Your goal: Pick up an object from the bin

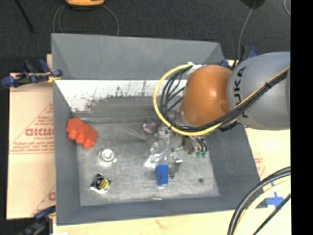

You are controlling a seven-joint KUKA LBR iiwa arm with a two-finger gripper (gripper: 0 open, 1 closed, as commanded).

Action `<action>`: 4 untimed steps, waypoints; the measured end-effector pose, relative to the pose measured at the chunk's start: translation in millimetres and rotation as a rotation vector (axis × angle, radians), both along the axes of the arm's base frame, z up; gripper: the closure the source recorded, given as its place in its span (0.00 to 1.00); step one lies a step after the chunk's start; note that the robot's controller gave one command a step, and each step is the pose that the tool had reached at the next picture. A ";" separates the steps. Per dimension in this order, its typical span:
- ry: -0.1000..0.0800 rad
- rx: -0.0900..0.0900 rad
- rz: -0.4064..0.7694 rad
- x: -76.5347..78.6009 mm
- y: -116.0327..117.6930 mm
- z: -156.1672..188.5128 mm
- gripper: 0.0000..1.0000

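A small blue block (162,175) lies just below the end effector (171,159) in the view, long axis toward it. Whether it is open cannot be told

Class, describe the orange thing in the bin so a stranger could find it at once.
In the grey bin, go to the left side of the floor. There lies an orange lump, knobbly along one edge. It is the only orange thing there, bulkier than the clear round piece and black-and-yellow piece nearby.
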State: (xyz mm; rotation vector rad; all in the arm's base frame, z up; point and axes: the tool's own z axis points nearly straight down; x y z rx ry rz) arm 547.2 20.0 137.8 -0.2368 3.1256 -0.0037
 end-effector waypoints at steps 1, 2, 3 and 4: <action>-0.001 0.003 0.147 -6.7 0.1 -26.2 0.00; -0.014 0.000 0.280 -9.8 9.6 -62.7 0.00; -0.014 0.002 0.278 -9.8 10.1 -62.7 1.00; -0.005 0.001 0.281 -8.4 12.5 -60.5 1.00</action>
